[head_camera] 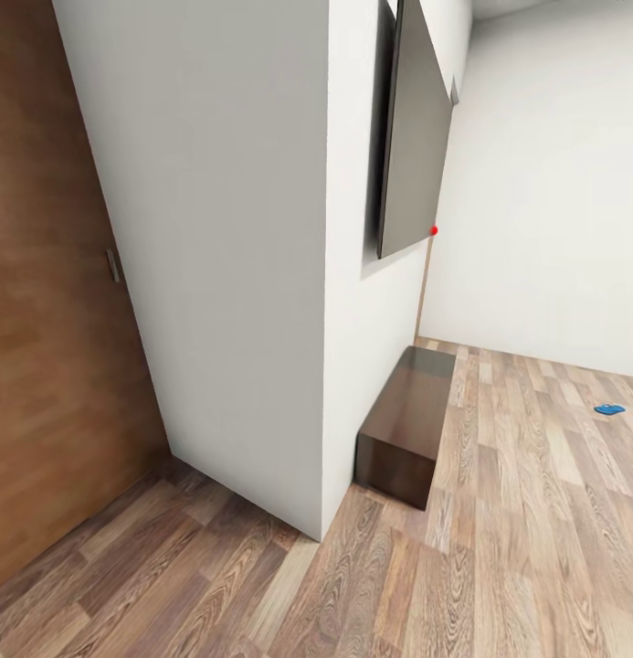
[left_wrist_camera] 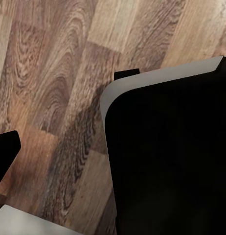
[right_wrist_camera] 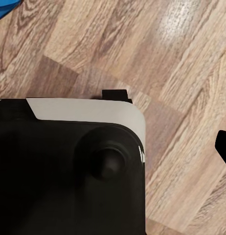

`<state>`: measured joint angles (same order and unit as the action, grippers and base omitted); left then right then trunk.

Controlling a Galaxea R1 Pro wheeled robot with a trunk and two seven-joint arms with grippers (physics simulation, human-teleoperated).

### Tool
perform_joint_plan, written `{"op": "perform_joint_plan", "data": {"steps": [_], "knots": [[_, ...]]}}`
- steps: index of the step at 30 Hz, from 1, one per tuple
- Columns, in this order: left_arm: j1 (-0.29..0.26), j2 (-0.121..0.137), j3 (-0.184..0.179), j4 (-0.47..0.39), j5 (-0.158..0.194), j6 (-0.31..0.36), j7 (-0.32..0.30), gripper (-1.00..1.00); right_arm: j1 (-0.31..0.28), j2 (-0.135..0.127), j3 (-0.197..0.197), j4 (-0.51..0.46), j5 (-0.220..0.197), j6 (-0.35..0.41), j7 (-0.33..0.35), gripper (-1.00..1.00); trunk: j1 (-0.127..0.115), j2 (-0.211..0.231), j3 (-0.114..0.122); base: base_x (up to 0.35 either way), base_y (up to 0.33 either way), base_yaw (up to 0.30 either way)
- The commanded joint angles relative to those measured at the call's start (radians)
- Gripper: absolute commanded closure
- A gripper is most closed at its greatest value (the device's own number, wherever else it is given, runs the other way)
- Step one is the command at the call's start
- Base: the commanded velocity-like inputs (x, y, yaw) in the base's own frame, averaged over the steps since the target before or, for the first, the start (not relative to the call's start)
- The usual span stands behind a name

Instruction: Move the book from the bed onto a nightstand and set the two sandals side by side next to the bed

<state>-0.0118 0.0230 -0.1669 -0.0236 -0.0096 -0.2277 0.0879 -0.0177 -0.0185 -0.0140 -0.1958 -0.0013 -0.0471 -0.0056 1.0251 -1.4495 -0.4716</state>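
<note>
One bright-blue sandal lies flat on the wood-plank floor far off at the right, near the white far wall. A blue patch shows at a corner of the right wrist view; I cannot tell what it is. The bed, the book and the nightstand are out of view. My left gripper hangs over the floor beside the robot's black base, one dark finger at the picture's edge, nothing held. My right gripper likewise hangs above the floor, a finger at the edge, nothing between the fingers.
A white wall corner juts out straight ahead. A brown wooden door stands at the left. Past the corner a low dark-brown cabinet sits against the wall under a dark wall panel. Open plank floor stretches to the right.
</note>
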Motion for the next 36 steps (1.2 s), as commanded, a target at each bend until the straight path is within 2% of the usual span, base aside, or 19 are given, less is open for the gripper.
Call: {"op": "perform_joint_plan", "data": {"steps": [1,14,36], "knots": [[0.000,0.000,-0.008,0.001,-0.001,-0.003,0.006,-1.00,-0.001,0.000,-0.001,0.001,0.000,-0.003,-0.001,-1.00,0.000,-0.001,-0.001,0.000,0.000,-0.126],[0.000,0.000,-0.008,0.001,-0.001,-0.003,0.006,-1.00,-0.001,0.000,-0.001,0.001,0.000,-0.003,-0.001,-1.00,0.000,-0.001,-0.001,0.000,0.000,-0.145],[0.000,0.000,-0.008,0.001,-0.001,-0.003,0.006,-1.00,-0.001,0.000,-0.002,-0.002,0.000,-0.003,-0.001,-1.00,0.000,-0.001,-0.001,0.000,0.000,-0.017]]}}
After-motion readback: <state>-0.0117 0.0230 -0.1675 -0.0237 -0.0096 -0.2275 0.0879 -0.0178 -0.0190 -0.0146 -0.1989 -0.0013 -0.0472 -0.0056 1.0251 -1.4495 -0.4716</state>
